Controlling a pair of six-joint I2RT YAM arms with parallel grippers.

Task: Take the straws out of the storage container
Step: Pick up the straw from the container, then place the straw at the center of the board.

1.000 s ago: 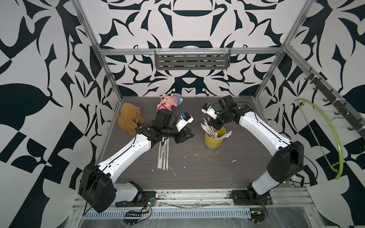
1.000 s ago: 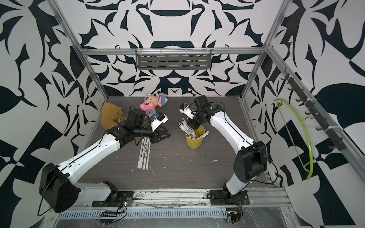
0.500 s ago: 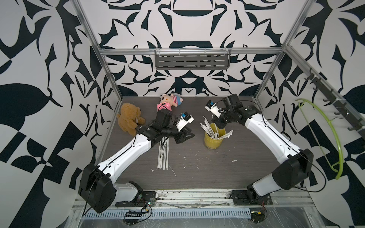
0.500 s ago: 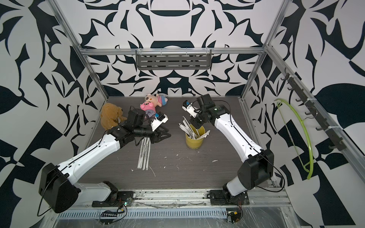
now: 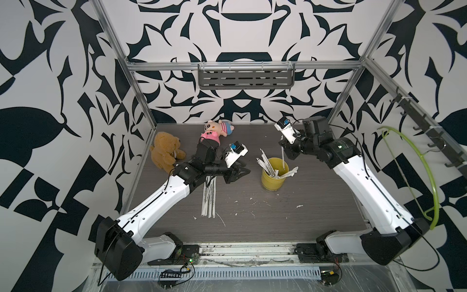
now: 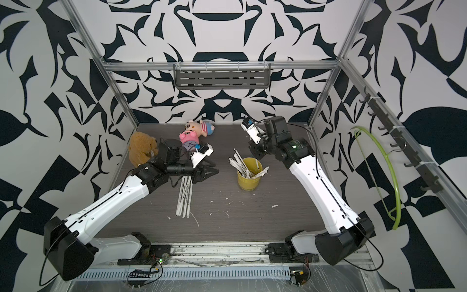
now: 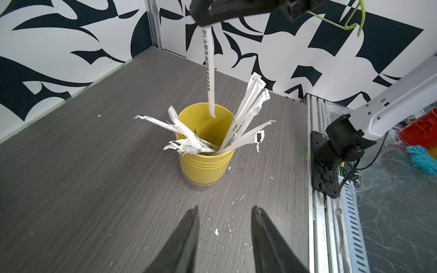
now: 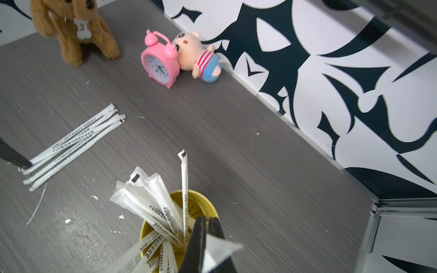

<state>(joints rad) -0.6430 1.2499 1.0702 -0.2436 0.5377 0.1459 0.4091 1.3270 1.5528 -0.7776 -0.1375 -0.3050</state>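
**Q:** What encloses the scene?
**A:** Walls (image 5: 63, 101) with a black-and-white leaf pattern on every visible side, and an aluminium frame (image 5: 141, 101) at the corners. A grey slotted shelf (image 5: 246, 78) hangs on the far wall. The bench (image 5: 316, 215) is dark grey wood grain, flecked with white scraps (image 5: 299, 206) toward its near middle.

**Q:** How does the bench read from the left?
**A:** At far left sits a brown teddy (image 5: 165, 150). To its right, a pink alarm clock (image 8: 160, 66) stands just beside a pig plush (image 5: 222, 126) lying by the far wall. The left gripper (image 7: 224, 210) hovers well above the bench, jaws parted and holding nothing, pointing right toward the storage container (image 7: 205, 163). Under its arm a bundle of loose straws (image 5: 209, 199) lies flat, side by side, running near to far.

**Q:** Where does the storage container stand?
**A:** Right of centre, upright on the bench and well apart from the bundle. The straws (image 7: 246, 111) in it fan out past the rim of this yellow cup, and some wrappers are crumpled.

**Q:** And the right side?
**A:** The right gripper (image 8: 207, 221) is above the container, closed on the top of a held straw (image 7: 209, 71). That straw hangs nearly upright, its lower end over the mouth at about rim height. On the right wall, a green hanger (image 5: 436, 201) hangs from a dark hook rail (image 5: 427, 126).
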